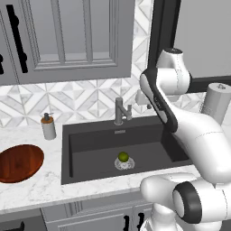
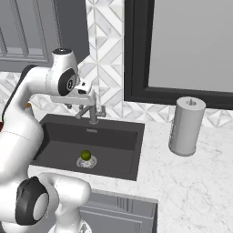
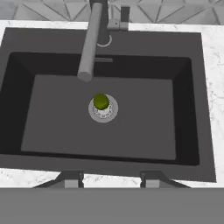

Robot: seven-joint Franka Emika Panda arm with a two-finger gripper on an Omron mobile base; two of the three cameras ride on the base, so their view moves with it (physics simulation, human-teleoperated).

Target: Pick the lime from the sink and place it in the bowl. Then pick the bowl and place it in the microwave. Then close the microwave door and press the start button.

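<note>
The near edge of the white marble counter [image 1: 40, 187] runs in front of the sink [image 1: 90, 135], with grey cabinet fronts below it. At the bottom of the hand view the two dark fingers [image 3: 72, 178] stand apart over that near counter edge, with a clear gap between them and nothing held; they hang high above the basin, well clear of everything in it.

The sink is a dark charcoal rectangle set into the counter. The lime [image 3: 101, 101] sits on the round metal drain [image 3: 104, 111] near the middle of the basin floor, small and yellow-green, untouched. In the left base view the lime [image 1: 123, 156] shows on the same drain.

On the counter to the left of the sink lies the reddish-brown bowl [image 1: 18, 163], upright, well apart from the lime. Further back on that side stands a small grey soap dispenser [image 1: 48, 127], near the sink's far left corner.

At the far rim of the sink rises the grey faucet [image 3: 91, 41], its spout reaching out over the basin short of the drain. To the right of the sink stands an upright paper towel roll [image 2: 186, 126]. Behind all runs a patterned tile wall [image 1: 81, 97]
</note>
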